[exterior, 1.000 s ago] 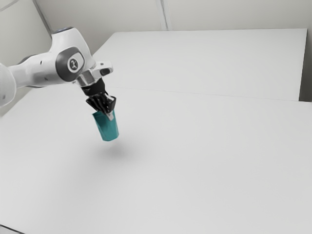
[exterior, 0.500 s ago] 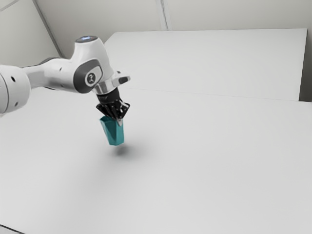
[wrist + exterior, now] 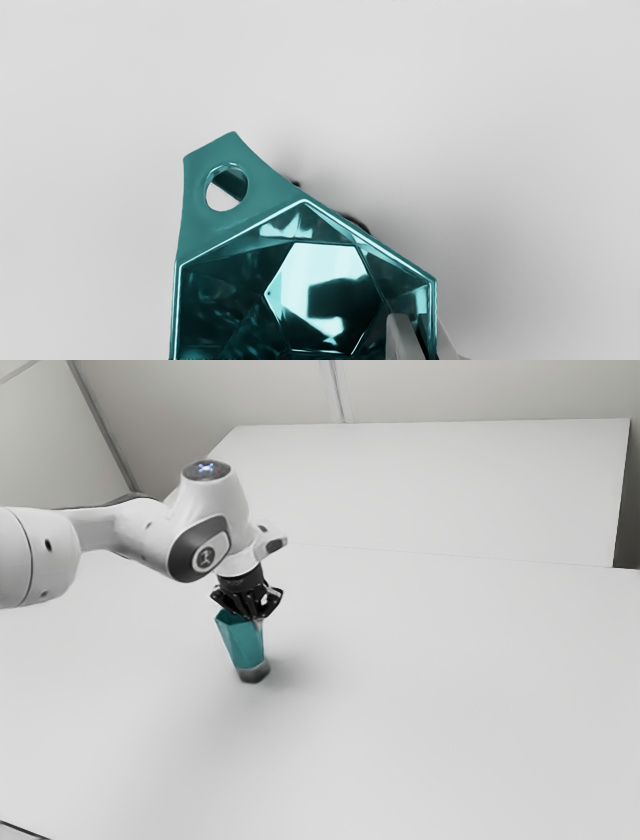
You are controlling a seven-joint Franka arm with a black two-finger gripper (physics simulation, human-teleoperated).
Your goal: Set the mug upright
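Teal mug: mouth up and close to upright, its base at or barely above the table; contact cannot be told, nor whether its slight slant is real or due to the camera's angle.
Gripper: closed on 1 side wall of the mug, the inner finger inside the rim and the outer finger outside.
Off-centre pinch: with the hold at 1 side, the mug could pivot about that wall if the base meets the table unevenly.
Base edge: if 1 edge bears before the rest, a release could let the mug rock or topple.
Inner finger: any sideways drift while it is within the mouth could snag the wall and drag the mug over.
Wrist view: gives the hollow inside, the 6-sided floor and the handle with its round hole, details the exterior view leaves unclear.
Exterior view: gives the base against its dark shadow, a better guide to height than the look down into the mouth.
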